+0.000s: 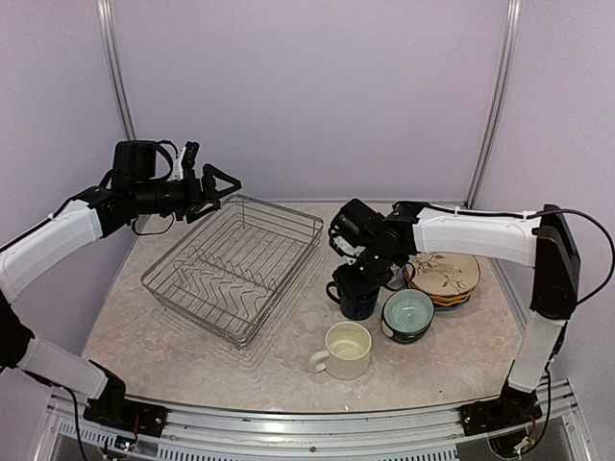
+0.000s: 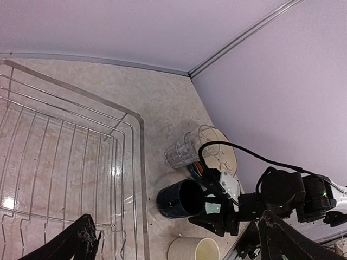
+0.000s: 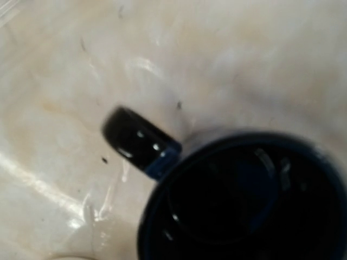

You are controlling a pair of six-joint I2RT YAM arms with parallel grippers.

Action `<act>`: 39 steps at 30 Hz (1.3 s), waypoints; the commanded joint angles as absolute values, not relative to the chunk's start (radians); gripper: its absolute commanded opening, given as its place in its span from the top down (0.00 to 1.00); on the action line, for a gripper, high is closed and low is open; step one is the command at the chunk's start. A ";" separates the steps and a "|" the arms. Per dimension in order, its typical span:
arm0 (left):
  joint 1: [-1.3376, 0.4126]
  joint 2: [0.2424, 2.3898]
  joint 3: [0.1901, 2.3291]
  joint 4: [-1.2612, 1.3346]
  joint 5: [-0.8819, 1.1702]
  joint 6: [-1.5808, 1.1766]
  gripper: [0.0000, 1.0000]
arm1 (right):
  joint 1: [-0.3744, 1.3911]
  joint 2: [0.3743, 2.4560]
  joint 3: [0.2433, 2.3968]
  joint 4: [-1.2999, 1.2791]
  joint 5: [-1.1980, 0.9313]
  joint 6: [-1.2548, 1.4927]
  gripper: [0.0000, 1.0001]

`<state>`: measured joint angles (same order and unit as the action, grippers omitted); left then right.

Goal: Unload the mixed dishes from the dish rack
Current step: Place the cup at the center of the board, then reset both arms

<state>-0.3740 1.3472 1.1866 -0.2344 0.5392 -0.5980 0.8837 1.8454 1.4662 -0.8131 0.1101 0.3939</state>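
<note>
The dish rack [image 1: 235, 264], a silver wire basket, stands empty left of centre; it also shows in the left wrist view [image 2: 65, 162]. The navy mug [image 1: 354, 300] stands upright on the table right of it, with my right gripper [image 1: 360, 279] just above its rim, jaws spread [image 2: 222, 211]. The right wrist view looks down into the blurred navy mug [image 3: 244, 200]; no fingers show there. The cream mug [image 1: 346, 348], a teal bowl [image 1: 407, 314], the stacked plates [image 1: 444, 276] and the glass tumbler [image 2: 181, 149] stand on the table. My left gripper [image 1: 216, 182] is open and empty, raised above the rack's far left corner.
The purple back wall and side walls close in the table. The right arm reaches across above the plates and tumbler. The silver frame rail runs along the near edge.
</note>
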 commanded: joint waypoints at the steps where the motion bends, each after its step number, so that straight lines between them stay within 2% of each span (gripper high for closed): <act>1: -0.378 1.251 1.209 -0.282 0.402 -0.538 0.01 | 0.891 1.668 1.444 -0.727 0.196 0.369 0.29; 5: -0.376 1.160 1.185 -0.283 0.285 -0.505 0.01 | 0.887 1.509 1.388 -0.640 0.298 0.333 0.10; 9: -0.375 1.056 1.152 -0.263 0.189 -0.464 0.01 | 0.883 1.324 1.297 -0.530 0.411 0.285 0.01; 17: -0.373 0.827 1.113 -0.247 -0.023 -0.389 0.01 | 0.883 0.909 1.045 -0.209 0.537 0.141 0.00; 22: -0.373 0.699 1.098 -0.229 -0.081 -0.356 0.01 | 0.881 0.720 0.973 -0.105 0.571 0.065 0.00; 30: -0.374 0.545 1.016 -0.122 -0.188 -0.315 0.01 | 0.882 0.632 0.985 -0.117 0.650 0.064 0.00; 39: -0.374 0.568 1.035 -0.131 -0.176 -0.316 0.01 | 0.881 0.650 1.007 -0.183 0.682 0.108 0.00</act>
